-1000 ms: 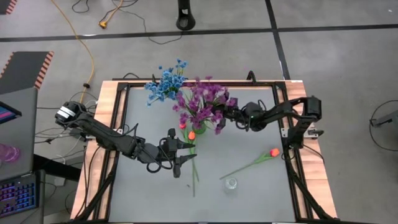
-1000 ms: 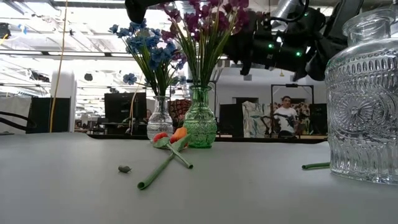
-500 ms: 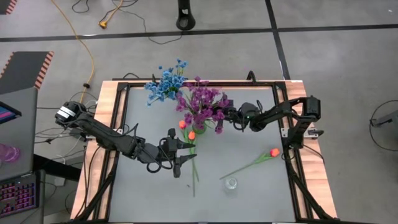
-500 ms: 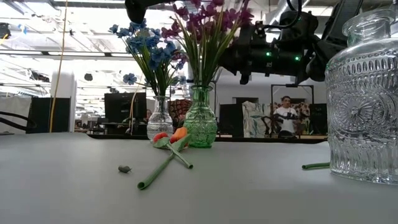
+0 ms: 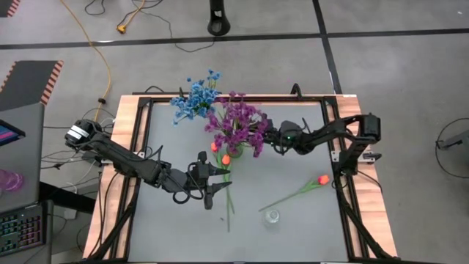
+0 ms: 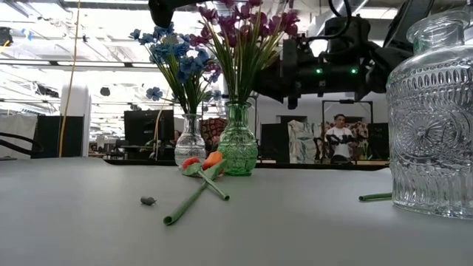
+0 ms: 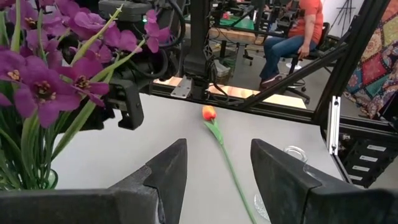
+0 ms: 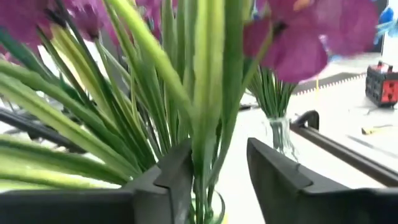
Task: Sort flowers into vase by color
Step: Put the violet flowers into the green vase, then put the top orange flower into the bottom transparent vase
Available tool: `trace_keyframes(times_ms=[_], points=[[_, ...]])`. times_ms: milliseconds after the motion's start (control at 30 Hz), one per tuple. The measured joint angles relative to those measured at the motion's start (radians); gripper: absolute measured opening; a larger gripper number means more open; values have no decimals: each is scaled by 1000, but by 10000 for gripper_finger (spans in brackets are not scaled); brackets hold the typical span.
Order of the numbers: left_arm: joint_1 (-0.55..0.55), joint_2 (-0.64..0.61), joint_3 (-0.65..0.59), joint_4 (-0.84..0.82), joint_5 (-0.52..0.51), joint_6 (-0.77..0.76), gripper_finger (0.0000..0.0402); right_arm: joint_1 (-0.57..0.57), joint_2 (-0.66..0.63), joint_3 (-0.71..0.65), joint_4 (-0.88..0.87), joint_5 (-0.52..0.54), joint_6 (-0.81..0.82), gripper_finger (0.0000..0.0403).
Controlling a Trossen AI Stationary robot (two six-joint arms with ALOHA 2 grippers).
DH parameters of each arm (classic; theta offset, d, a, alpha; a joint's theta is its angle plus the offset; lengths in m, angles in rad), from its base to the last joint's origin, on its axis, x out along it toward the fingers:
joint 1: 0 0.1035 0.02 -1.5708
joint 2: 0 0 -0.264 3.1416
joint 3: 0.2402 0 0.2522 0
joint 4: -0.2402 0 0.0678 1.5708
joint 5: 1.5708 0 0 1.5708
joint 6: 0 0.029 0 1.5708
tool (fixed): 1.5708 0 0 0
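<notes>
Purple flowers (image 5: 238, 125) stand with their stems in a green vase (image 6: 238, 148). Beside them, blue flowers (image 5: 194, 99) stand in a small clear vase (image 6: 191, 144). Two orange tulips (image 5: 220, 152) lie on the table at the green vase's foot. A third tulip (image 5: 323, 180) lies toward the right edge. My right gripper (image 5: 264, 135) is level at the purple bunch's right side and open. In the right wrist view, green stems (image 8: 205, 124) stand between its fingers (image 8: 217, 180). My left gripper (image 5: 218, 185) hovers open above the tulips' stems, holding nothing.
A large cut-glass vase (image 5: 272, 217) stands empty near the front edge, right of the tulip stems. A small grey scrap (image 6: 148, 200) lies on the table. A black frame (image 5: 341, 147) borders the table. A seated person (image 6: 340, 137) is in the room behind.
My right gripper has tipped to level and gone lower toward the table, closer into the purple bunch. The purple flowers have drawn together and now stand more upright over the green vase.
</notes>
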Motion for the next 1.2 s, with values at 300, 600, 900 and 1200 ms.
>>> trace_keyframes(times_ms=[300, 600, 900, 1200], points=[[0, 0, 0, -20, 0, -9, 164, 0, -166, 0, -288, 1, -156, 223], [0, 0, 0, -68, -7, -100, 164, -27, -392, 0, -789, 5, -263, 224], [0, 0, 0, -279, -86, -463, 164, -47, -539, 0, -1057, 9, -232, 224], [40, 0, 0, -534, -159, -807, 164, -29, -571, 0, -1085, 8, -228, 224]])
